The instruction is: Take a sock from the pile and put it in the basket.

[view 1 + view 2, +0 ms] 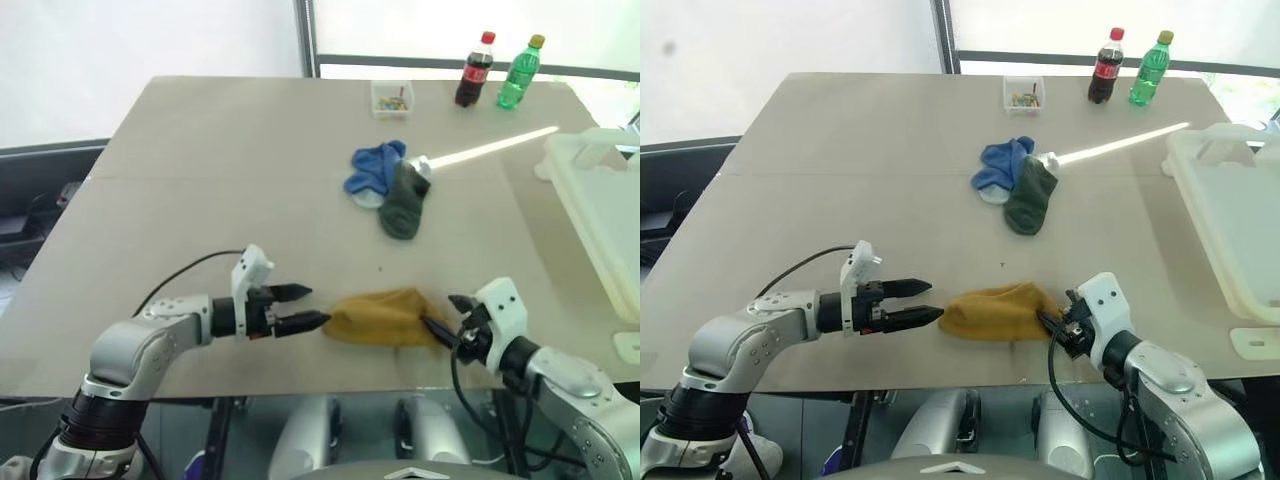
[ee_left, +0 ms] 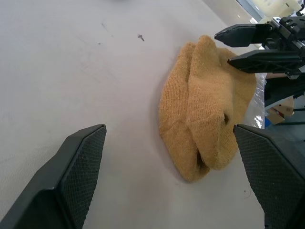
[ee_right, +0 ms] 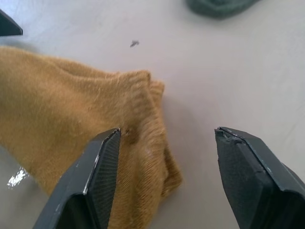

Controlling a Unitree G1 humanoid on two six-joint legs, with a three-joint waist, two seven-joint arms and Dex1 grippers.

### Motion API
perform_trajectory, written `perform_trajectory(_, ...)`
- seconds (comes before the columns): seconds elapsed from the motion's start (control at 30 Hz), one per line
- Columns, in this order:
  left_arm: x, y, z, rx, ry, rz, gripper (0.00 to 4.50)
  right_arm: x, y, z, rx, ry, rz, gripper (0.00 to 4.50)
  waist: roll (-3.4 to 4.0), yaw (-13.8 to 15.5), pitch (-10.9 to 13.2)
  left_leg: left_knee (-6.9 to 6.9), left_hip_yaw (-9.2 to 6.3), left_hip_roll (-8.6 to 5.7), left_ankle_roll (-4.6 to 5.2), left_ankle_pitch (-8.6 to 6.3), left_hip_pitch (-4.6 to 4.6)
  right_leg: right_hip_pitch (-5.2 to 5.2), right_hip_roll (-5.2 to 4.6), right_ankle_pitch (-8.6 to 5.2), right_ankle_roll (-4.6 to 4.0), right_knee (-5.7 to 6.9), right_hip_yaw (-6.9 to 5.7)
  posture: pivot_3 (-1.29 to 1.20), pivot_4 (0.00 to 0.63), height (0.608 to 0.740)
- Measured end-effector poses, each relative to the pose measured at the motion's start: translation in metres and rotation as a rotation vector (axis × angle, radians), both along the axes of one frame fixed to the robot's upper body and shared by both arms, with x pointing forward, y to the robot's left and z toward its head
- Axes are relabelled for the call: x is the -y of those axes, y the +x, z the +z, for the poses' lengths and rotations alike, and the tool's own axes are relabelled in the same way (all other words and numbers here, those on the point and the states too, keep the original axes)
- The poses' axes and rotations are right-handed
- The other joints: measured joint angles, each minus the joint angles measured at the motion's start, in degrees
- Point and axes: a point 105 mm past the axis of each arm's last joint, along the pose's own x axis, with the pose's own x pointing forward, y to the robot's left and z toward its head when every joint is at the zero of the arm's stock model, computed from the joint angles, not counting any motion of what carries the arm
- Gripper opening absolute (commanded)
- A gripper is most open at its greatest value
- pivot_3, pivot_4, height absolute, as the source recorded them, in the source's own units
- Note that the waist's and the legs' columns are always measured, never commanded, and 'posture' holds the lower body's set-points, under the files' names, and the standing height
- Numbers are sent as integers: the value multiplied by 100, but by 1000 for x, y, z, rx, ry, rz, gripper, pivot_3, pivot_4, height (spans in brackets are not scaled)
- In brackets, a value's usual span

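A mustard-yellow sock [image 1: 385, 318] lies loose on the table near its front edge, between my two grippers. My left gripper [image 1: 318, 304] is open with its fingertips right at the sock's left end. At the sock's right end is my right gripper [image 1: 443, 315], also open, and the cuff [image 3: 143, 95] lies in front of one finger [image 3: 97, 171]. The pile [image 1: 385, 185], blue and dark green socks, sits farther back at mid-table. The whitish basket [image 1: 600, 190] stands at the table's right edge.
At the back of the table stand a small clear box of coloured bits [image 1: 391, 98], a cola bottle [image 1: 475, 70] and a green bottle [image 1: 520, 72]. The table's front edge [image 1: 300, 385] runs just below both grippers.
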Motion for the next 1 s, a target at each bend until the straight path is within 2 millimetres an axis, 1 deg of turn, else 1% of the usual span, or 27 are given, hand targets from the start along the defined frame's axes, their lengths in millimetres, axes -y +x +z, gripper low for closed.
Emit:
perform_trajectory(0.03, 1, 0, 0, 4, -5, -2, 4500, 2, 0, 4, 12, 14, 8, 3280, 0, -2, 0, 0, 0, 0, 0, 0, 0, 0, 0, 0, 1, 0, 1, 0, 150, 735)
perform_trajectory(0.13, 4, 1, 1, 11, -21, -5, 4500, 4, 1, 9, 24, 15, 29, 3280, 0, -2, 0, 0, 0, 0, 0, 0, 0, 0, 1, 1, 2, 0, 1, 0, 150, 735)
perform_trajectory(0.33, 10, 1, -1, 7, -38, -9, 4500, 2, 1, 13, 38, 24, 58, 3280, 0, -2, 0, 0, 1, 0, 1, 0, 1, 0, 1, 2, 2, 1, 2, 0, 150, 735)
perform_trajectory(0.37, 11, 1, -2, 1, -38, -8, 4500, 1, 1, 14, 46, 27, 70, 3044, 0, -2, 0, 0, 1, 0, 1, 0, 1, 0, 1, 2, 3, 1, 3, 0, 150, 735)
perform_trajectory(0.4, 12, -1, -6, -28, -39, -5, 4500, -2, 0, 20, 78, 24, 125, 2735, 0, -3, 0, 1, 2, 0, 1, 0, 1, 0, 1, 2, 3, 1, 3, 0, 150, 735)
perform_trajectory(0.43, 12, -2, -6, -30, -40, -6, 4500, -2, 0, 21, 87, 20, 141, 2427, 0, -3, 0, 1, 2, 0, 1, 0, 2, 1, 2, 2, 3, 1, 3, 0, 150, 735)
perform_trajectory(0.47, 12, -2, -6, -31, -39, -6, 4500, -3, 0, 21, 92, 14, 168, 1991, 0, -3, 0, 1, 2, 0, 1, 0, 3, 1, 2, 2, 3, 1, 3, 0, 150, 735)
perform_trajectory(0.5, 12, -2, -6, -31, -39, -8, 4500, -6, -1, 21, 93, 5, 207, 1673, 0, -3, 0, 1, 4, 0, 2, 0, 4, 2, 2, 1, 2, 1, 4, 0, 150, 735)
perform_trajectory(0.6, 14, -3, -6, -42, -45, -14, 4500, -12, -6, 17, 86, 12, 317, 218, -1, -2, -1, 1, 3, 0, 3, 0, 5, 4, 3, 2, 2, 1, 4, 0, 150, 735)
perform_trajectory(0.63, 14, -4, -6, -48, -48, -15, 4500, -13, -7, 15, 81, 19, 339, 98, -2, -1, -1, 1, 3, 0, 3, 0, 5, 4, 3, 2, 2, 2, 4, 0, 150, 735)
perform_trajectory(0.73, 14, -5, -7, -64, -56, -20, 4500, -12, -5, 4, 65, 12, 395, 98, -3, -3, -2, 4, 4, -1, 3, -1, 6, 6, 2, 1, 1, 1, 4, 0, 150, 735)
perform_trajectory(0.87, 13, -7, -7, -82, -43, -27, 4500, -7, 6, -17, 43, -27, 422, 98, -6, -4, -5, 5, 7, 0, 3, 0, 11, 6, 4, 0, 0, 9, 8, 0, 150, 735)
perform_trajectory(1.0, 12, -9, -8, -118, -4, -25, 4500, -9, 10, -24, 79, -56, 466, 98, -11, -5, -21, 5, 8, 3, 3, 0, 19, 9, 5, 1, 1, 12, 10, 0, 150, 735)
